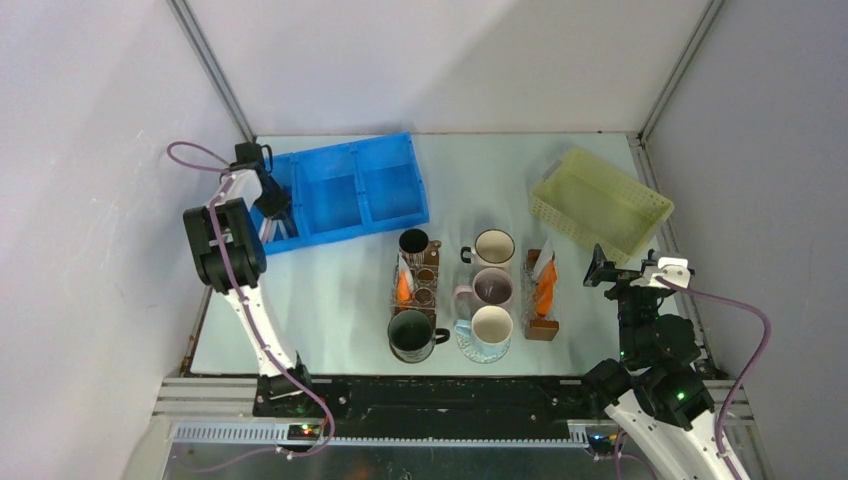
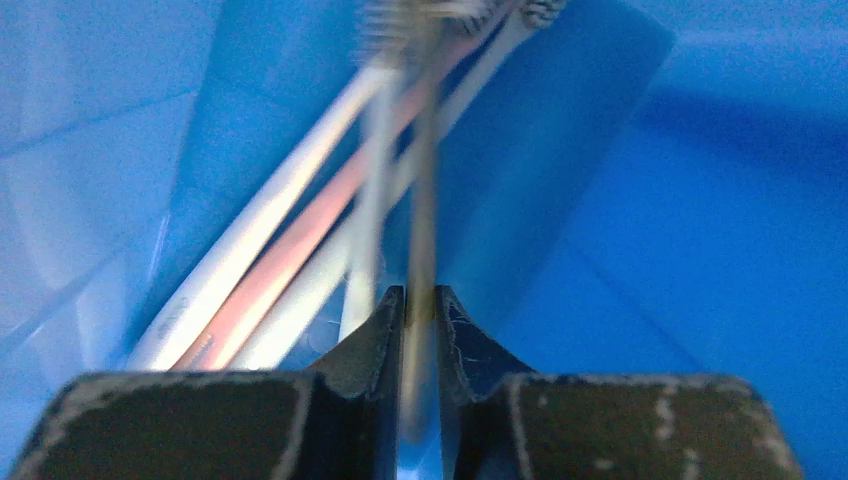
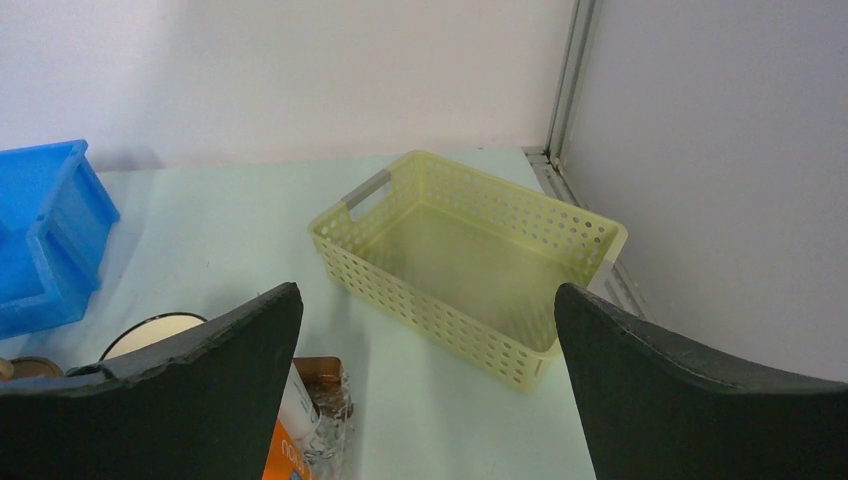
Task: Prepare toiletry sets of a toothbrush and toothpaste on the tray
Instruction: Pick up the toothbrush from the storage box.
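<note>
Your left gripper (image 2: 420, 300) is down in the left end of the blue bin (image 1: 350, 190). Its jaws are nearly together and pinch the thin handle of a grey toothbrush (image 2: 422, 200). More toothbrushes (image 2: 280, 260), white and pink, lean just beside it in the same part of the bin. Your right gripper (image 3: 428, 290) is spread wide with nothing in it, near the yellow basket (image 3: 400, 290). Orange toothpaste tubes (image 1: 545, 290) stand in a clear box (image 1: 541, 325) by the mugs (image 1: 492, 285).

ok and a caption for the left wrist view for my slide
Left hand pinching one grey toothbrush among several in the blue bin
</note>
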### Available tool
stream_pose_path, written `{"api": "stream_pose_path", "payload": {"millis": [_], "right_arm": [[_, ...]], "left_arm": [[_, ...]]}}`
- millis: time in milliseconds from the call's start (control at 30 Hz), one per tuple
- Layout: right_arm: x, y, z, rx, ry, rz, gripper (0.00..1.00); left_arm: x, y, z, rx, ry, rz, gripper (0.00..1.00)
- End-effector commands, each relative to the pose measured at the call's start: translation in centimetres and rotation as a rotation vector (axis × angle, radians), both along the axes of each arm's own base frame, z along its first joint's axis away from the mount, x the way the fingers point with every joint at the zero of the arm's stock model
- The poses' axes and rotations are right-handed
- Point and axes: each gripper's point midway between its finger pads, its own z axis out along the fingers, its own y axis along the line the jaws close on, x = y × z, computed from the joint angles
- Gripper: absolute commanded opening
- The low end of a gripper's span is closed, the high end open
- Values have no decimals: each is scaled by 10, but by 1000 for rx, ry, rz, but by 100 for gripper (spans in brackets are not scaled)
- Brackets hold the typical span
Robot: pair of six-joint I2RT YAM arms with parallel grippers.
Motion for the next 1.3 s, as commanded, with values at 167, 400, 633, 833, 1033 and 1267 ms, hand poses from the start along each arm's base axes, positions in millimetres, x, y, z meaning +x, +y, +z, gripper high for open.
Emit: {"api": "stream_pose_path", "payload": {"millis": [167,400,633,833,1033,1267], "right_arm": [[1,2,5,5,-26,8,100],[1,2,6,6,-29,9,100],[0,2,7,11,-35,14,99],[-2,2,9,19,-47,19,99],[-5,1,12,28,-61,23,99],[-9,0,16,41,-85,30,100]], "left_arm": [[-2,1,2,0,16,-32,25],[0,2,-3,0,27,-38,31],[-3,-2,0,-11,26,-67,16],[-3,8,44,80,-76,-56,1],[0,8,87,121,-215,-58,0],[-3,0,134,142,-384,-66,0]]}}
